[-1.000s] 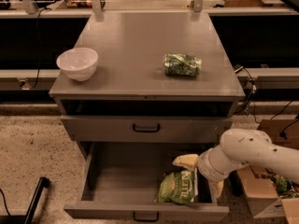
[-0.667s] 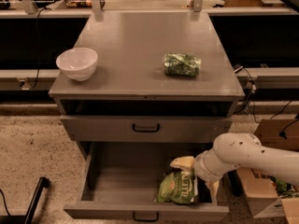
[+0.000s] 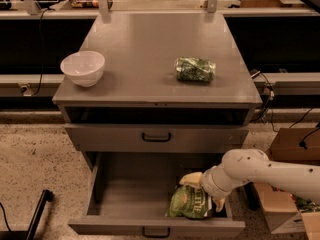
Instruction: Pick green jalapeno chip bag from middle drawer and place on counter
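Note:
The green jalapeno chip bag (image 3: 189,204) lies flat in the right front part of the open drawer (image 3: 125,194), the lowest one. My white arm reaches in from the right. My gripper (image 3: 205,191) is down in the drawer at the bag's upper right edge. Its yellowish fingers (image 3: 192,179) are spread, one at the bag's top and one at its right side, open. The bag rests on the drawer floor. The counter (image 3: 145,54) is the gray cabinet top above.
A white bowl (image 3: 82,68) stands at the counter's left front. A green-patterned can (image 3: 195,69) lies on its side at the right. The drawer above (image 3: 156,137) is shut. Cardboard boxes (image 3: 292,149) stand on the floor to the right.
My arm has moved left and a little lower, bringing the gripper closer onto the bag. The bag, bowl and can have not moved.

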`<state>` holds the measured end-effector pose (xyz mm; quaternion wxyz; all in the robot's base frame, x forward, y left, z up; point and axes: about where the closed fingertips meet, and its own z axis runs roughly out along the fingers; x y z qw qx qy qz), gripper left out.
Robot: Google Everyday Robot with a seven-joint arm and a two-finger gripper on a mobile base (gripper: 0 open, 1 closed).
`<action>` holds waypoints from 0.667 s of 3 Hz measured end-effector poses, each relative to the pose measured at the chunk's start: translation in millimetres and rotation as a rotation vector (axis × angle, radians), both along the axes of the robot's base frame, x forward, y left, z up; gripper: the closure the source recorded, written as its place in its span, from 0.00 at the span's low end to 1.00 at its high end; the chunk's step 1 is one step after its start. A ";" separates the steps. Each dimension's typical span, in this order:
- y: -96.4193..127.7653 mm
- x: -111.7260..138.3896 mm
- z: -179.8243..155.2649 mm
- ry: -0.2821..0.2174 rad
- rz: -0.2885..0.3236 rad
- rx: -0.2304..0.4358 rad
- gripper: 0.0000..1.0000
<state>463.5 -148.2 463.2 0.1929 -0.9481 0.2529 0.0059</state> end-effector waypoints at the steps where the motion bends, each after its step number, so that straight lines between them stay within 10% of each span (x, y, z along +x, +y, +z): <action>1: 4.4 -0.4 -11.8 0.010 0.005 0.030 0.36; 2: 10.5 -1.4 -23.8 0.025 0.026 0.047 0.60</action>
